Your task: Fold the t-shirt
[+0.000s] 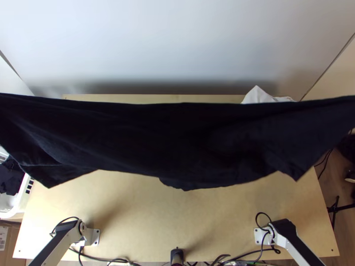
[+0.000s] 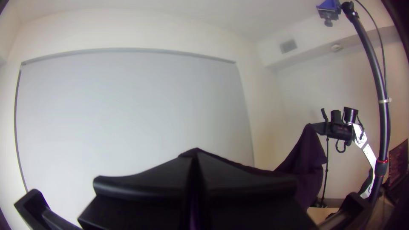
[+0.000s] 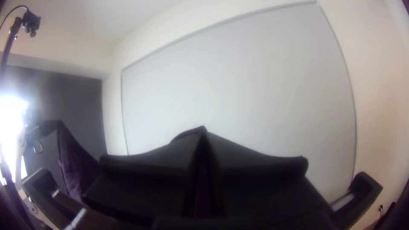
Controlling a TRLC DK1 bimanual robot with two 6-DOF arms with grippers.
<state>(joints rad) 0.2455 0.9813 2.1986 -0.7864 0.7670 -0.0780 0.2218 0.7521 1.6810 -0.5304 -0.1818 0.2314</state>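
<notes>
In the top view, the dark t-shirt [image 1: 173, 137] is stretched in the air over the bench [image 1: 177, 217], beyond its left and right edges; the lift seems done, while laying down and folding are judged to be left. In the left wrist view, cloth is pinched by the closed left gripper [image 2: 197, 154]. In the right wrist view, another part is clamped by the right gripper [image 3: 204, 131].

Above the light wooden table [image 1: 133, 213], both ends of the black fabric t-shirt [image 1: 177, 142] are cut off by the top view's side edges. At the table's far right corner, a white cloth [image 1: 259, 95] is partly hidden by the t-shirt. Left of the table, a white plastic basket [image 1: 22, 199] is cropped.
</notes>
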